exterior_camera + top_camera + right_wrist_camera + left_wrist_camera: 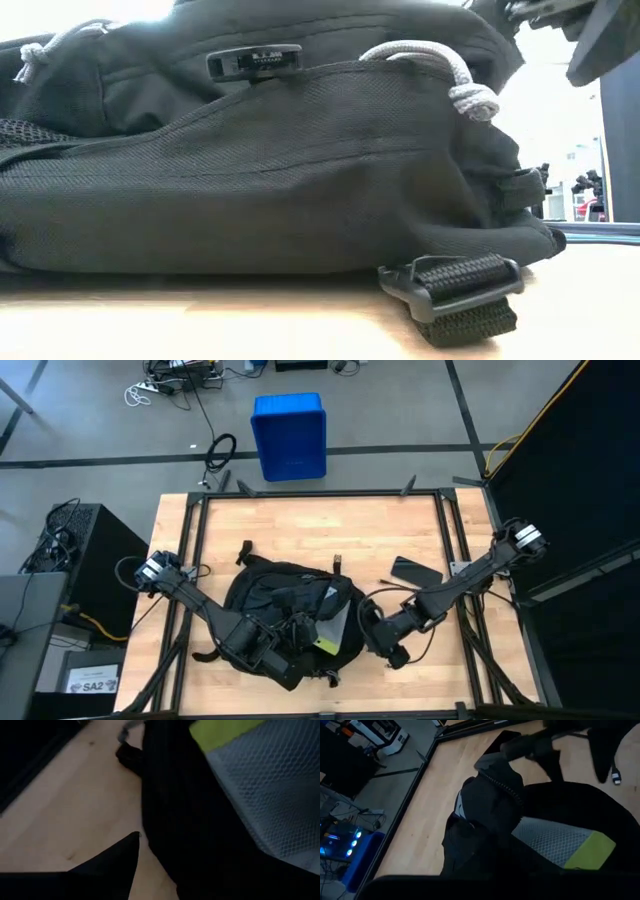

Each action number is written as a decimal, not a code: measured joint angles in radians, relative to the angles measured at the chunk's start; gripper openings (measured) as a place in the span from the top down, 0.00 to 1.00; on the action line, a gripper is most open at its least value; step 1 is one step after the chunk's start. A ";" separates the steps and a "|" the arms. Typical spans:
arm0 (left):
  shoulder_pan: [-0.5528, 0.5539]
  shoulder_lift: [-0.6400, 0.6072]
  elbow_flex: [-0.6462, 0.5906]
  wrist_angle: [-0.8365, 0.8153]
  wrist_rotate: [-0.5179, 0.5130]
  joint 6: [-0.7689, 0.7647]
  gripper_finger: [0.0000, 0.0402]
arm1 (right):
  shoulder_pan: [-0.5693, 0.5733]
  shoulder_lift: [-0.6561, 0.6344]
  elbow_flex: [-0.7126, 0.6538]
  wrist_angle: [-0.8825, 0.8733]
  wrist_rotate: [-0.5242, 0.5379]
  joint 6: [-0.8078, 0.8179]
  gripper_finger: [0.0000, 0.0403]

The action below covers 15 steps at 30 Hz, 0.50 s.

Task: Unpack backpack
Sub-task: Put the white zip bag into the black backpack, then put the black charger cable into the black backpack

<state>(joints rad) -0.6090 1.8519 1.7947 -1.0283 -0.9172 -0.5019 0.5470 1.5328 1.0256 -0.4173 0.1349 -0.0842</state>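
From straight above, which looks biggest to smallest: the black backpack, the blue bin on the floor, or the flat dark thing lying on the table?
1. backpack
2. blue bin, though it sits lower, on the floor
3. flat dark item

We see a black backpack with grey mesh lining and a yellow-green patch, on the pale wooden bench; blue bin beyond.

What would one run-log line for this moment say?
backpack: on table, open | mesh pocket: showing | left tool: shut, at backpack | right tool: beside backpack
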 joint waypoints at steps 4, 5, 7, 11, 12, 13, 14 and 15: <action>0.000 0.000 0.000 0.000 0.010 -0.001 1.00 | 0.012 -0.008 0.000 0.001 0.010 0.003 0.39; 0.000 0.000 0.000 0.000 0.010 -0.001 1.00 | 0.012 -0.002 0.000 0.002 0.028 0.001 0.38; 0.000 0.000 0.000 0.001 0.011 -0.001 1.00 | 0.012 0.003 -0.001 0.000 0.084 -0.022 0.36; 0.000 0.001 0.000 0.006 0.014 -0.002 1.00 | -0.010 0.026 -0.009 0.022 0.146 -0.073 0.33; 0.000 0.001 -0.001 0.005 0.015 -0.002 1.00 | -0.021 0.036 -0.009 0.031 0.147 -0.082 0.33; 0.000 0.001 -0.001 0.005 0.015 -0.001 1.00 | -0.030 0.050 -0.009 0.035 0.146 -0.091 0.33; 0.000 0.001 -0.001 0.005 0.015 -0.001 1.00 | -0.042 0.067 -0.009 0.032 0.140 -0.097 0.33; 0.000 0.001 -0.001 0.005 0.015 -0.001 1.00 | -0.053 0.083 -0.009 0.035 0.130 -0.106 0.34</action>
<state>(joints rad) -0.6087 1.8526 1.7939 -1.0237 -0.9024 -0.5033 0.4936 1.6156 1.0167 -0.3825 0.2650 -0.1903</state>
